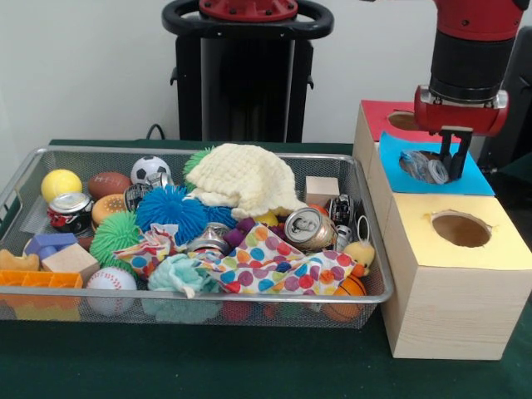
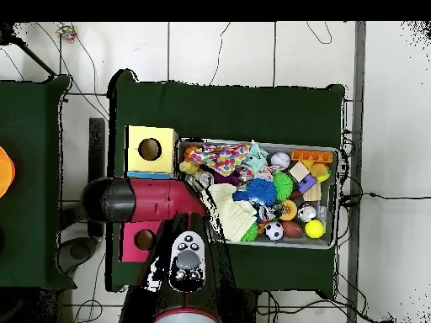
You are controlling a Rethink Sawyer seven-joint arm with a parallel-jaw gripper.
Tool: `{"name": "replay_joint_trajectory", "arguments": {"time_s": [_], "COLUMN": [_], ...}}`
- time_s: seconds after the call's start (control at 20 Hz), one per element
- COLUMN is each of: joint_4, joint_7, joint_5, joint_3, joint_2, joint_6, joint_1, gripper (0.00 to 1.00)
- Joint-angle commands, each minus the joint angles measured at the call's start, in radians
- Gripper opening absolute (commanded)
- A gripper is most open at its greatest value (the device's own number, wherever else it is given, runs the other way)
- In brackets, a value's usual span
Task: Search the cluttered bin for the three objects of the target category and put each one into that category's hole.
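Hanging over the blue box (image 1: 432, 170), the gripper (image 1: 453, 166) clamps a crushed clear plastic bottle (image 1: 426, 166) right at that box's hole. A can (image 1: 309, 229) lies in the wire basket (image 1: 366, 295) near its right edge, just beside a cream knitted hat (image 1: 243, 179) and a polka-dot cloth (image 1: 274, 266).
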Motion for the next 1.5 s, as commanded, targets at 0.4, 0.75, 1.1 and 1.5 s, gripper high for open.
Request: {"name": "replay_joint_trajectory", "arguments": {"time_s": [0.4, 0.75, 1.1, 1.5], "joint_4": [-0.095, -0.080, -0.100, -0.123], "joint_7": [0.150, 0.123, 0.071, 0.052], "joint_5": [-0.049, -0.036, -0.060, -0.092], "joint_3": [-0.110, -0.090, -0.054, -0.072], "joint_2": [-0.130, -0.130, -0.047, -0.023], "joint_6": [0.380, 0.345, 0.146, 0.070], "joint_1": [0.067, 0.040, -0.016, -0.037], "gripper": [0.00, 0.00, 0.00, 0.00]}}
